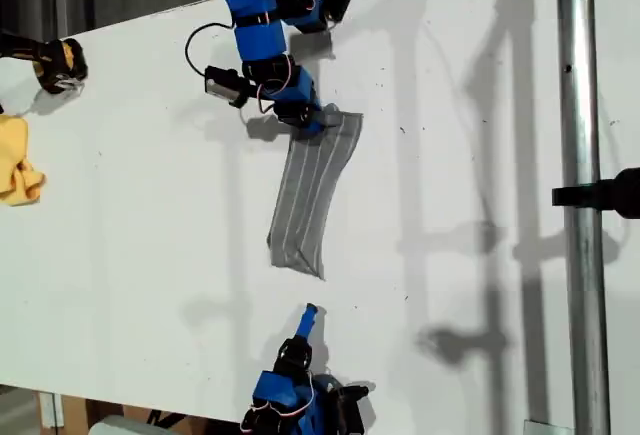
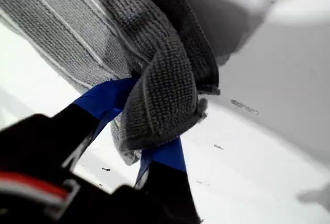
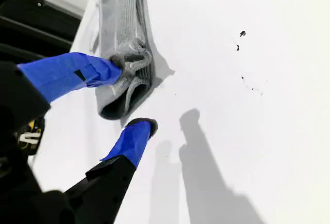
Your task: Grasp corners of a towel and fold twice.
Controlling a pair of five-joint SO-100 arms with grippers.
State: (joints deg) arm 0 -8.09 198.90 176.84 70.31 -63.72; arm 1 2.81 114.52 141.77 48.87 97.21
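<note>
My first gripper (image 1: 312, 120) pinches a corner of the dark-grey pinstriped towel (image 1: 310, 195), already folded narrow. My second gripper (image 3: 135, 98) waits with jaws spread before the near end; next it must close there.

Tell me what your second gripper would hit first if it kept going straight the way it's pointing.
Probably the near folded end of the towel: my second gripper is open and points at it, with bare table between in the exterior view.

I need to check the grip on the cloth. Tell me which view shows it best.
The first wrist view: my first gripper is shut on a bunched end of the towel, close up. The exterior view shows the whole folded towel, small. The second wrist view shows its other end before my open second gripper.
</note>
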